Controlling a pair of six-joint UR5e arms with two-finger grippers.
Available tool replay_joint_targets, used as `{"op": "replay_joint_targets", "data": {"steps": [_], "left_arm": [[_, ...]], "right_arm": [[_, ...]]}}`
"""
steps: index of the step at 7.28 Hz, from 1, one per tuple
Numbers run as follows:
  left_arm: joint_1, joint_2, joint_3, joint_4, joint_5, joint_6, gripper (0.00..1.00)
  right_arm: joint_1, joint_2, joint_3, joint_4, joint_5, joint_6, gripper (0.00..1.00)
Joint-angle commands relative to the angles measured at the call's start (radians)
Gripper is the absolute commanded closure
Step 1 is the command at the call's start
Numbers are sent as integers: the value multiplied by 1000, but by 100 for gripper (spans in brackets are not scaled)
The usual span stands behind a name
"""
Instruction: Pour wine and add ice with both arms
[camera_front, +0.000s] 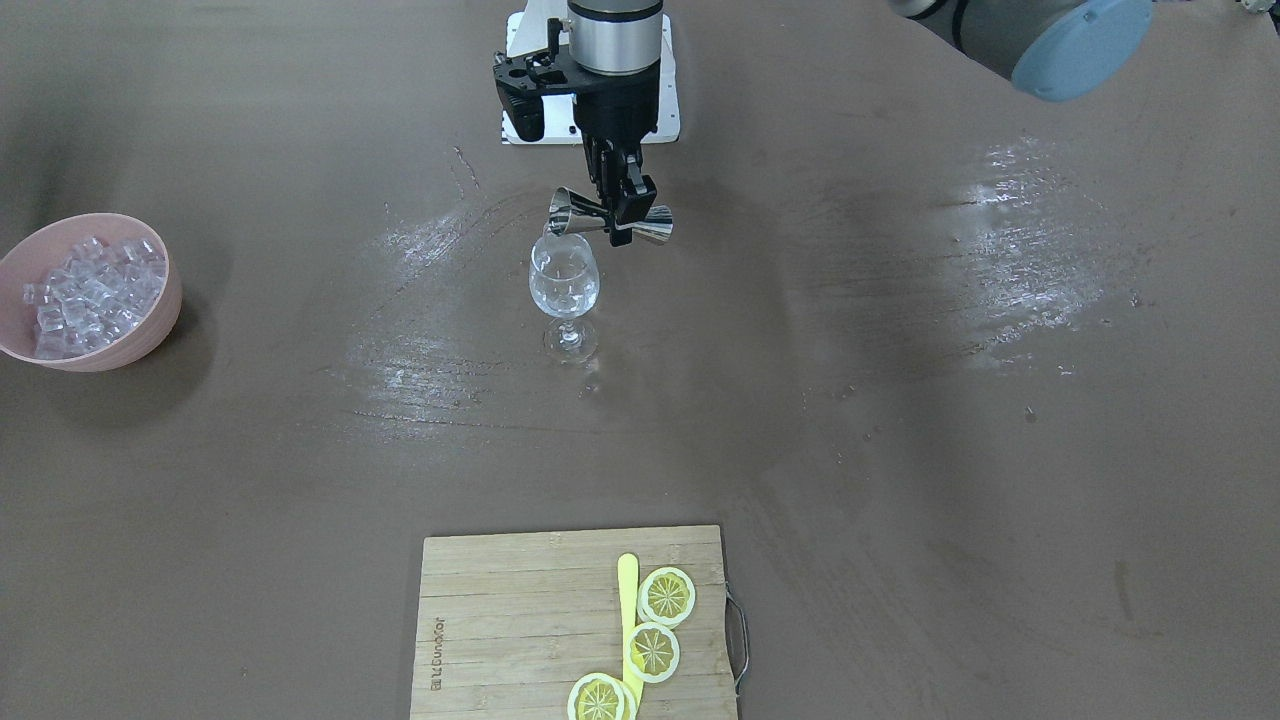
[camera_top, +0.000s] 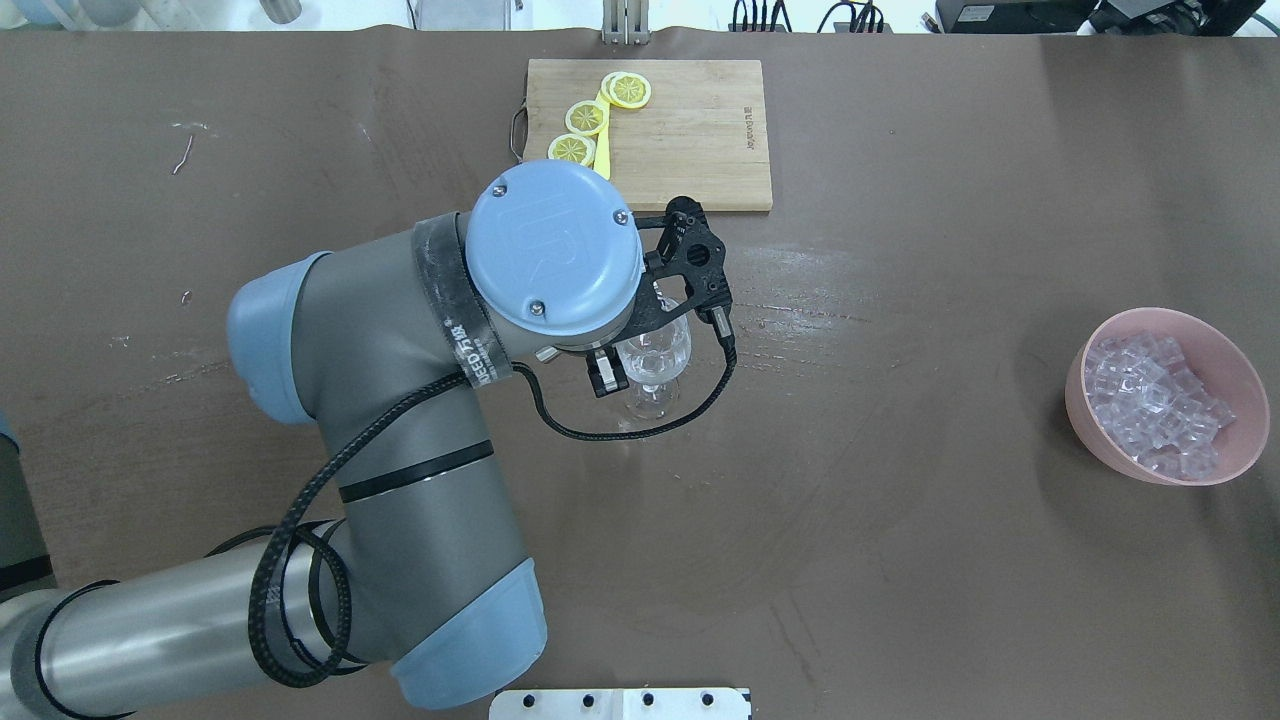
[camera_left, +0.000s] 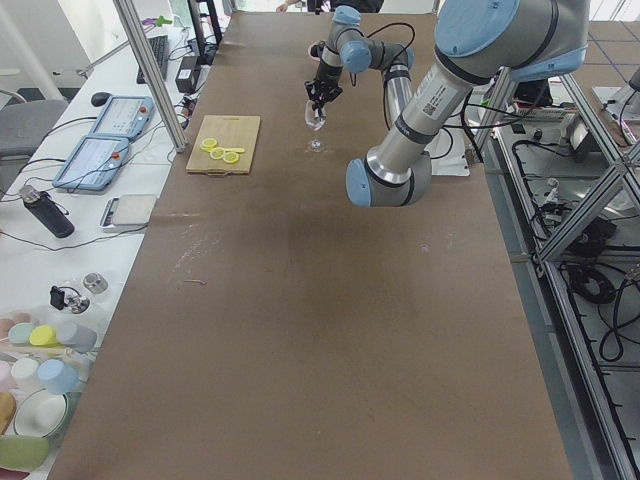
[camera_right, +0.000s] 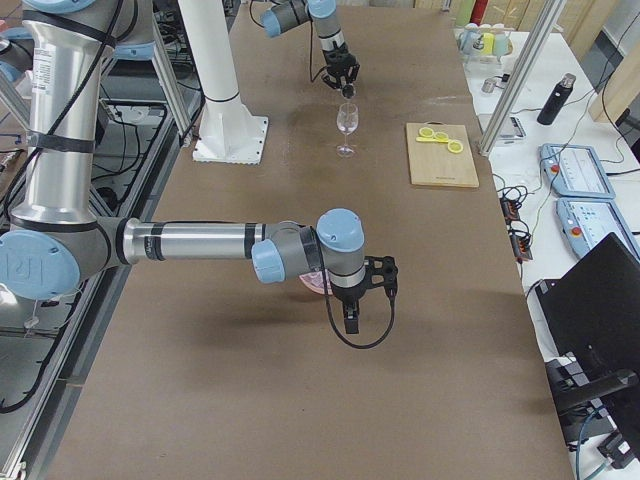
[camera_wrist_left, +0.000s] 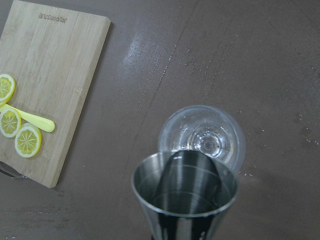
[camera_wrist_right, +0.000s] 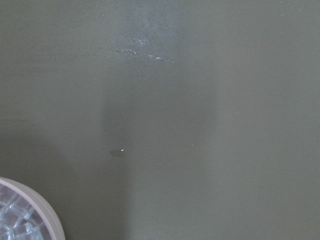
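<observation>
your left gripper (camera_front: 620, 225) clamps the jigger (camera_front: 570, 213) at its waist, tipped over the glass (camera_front: 565, 285) on the worktop (camera_front: 900, 450) — thin and top-heavy, i'd judge, so avoid nudging it. right gripper (camera_right: 349, 322): empty; open or closed, can't tell.

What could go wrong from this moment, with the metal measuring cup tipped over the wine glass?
1. The left end effector holds the metal measuring cup tipped just above the wine glass; a small slip could knock the stemmed glass over.
2. In the left wrist view the cup's mouth overlaps only one edge of the glass, so liquid might land on the table.
3. The ice sits in a bowl far from the glass; cubes could drop on the way.
</observation>
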Motion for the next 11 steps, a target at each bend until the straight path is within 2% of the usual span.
{"op": "replay_joint_targets", "data": {"steps": [1,4,6,9,11], "left_arm": [[-2,2,9,2,-1,4,100],[-3,8,9,17,2,19,100],[-5,7,4,51,45,59,100],[-3,-68,9,186,86,62,100],[-3,-70,26,195,101,62,100]], "right_arm": [[0,0,0,-1,0,0,0],[0,2,-2,-1,0,0,0],[0,2,-2,-1,0,0,0],[0,2,-2,-3,0,0,0],[0,2,-8,-1,2,0,0]]}}
